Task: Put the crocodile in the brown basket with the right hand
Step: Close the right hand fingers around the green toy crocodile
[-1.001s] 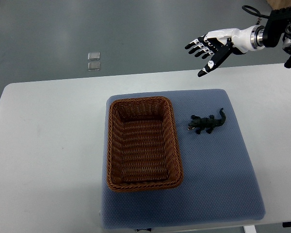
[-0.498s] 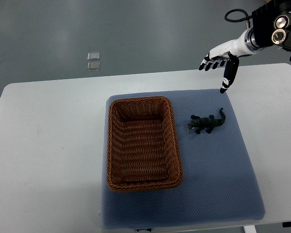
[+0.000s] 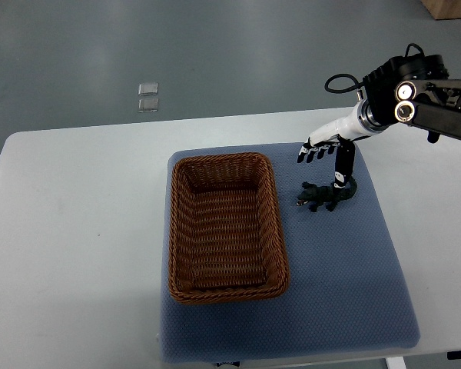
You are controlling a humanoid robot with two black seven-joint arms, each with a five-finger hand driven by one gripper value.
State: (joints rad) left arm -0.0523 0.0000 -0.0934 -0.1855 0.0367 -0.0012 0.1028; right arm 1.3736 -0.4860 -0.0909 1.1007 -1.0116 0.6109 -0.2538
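Note:
A small dark green toy crocodile point(image 3: 326, 196) lies on the blue mat point(image 3: 346, 261), just right of the brown wicker basket point(image 3: 224, 226). The basket holds nothing. My right hand point(image 3: 323, 160) comes in from the upper right and hovers directly over the crocodile, fingers spread and pointing down. Its thumb tip reaches down to the crocodile's tail end, and the other fingertips point(image 3: 309, 155) sit just above and behind the toy's head. The hand holds nothing. My left arm does not show.
The mat lies on a white table point(image 3: 69, 231). Two small clear squares point(image 3: 147, 97) lie on the grey floor beyond the table's far edge. A black cable loops off the right forearm point(image 3: 415, 88).
My right hand has come down and to the left from above the table's far edge, ending right over the crocodile with the fingers turned downward. The crocodile and basket stay put.

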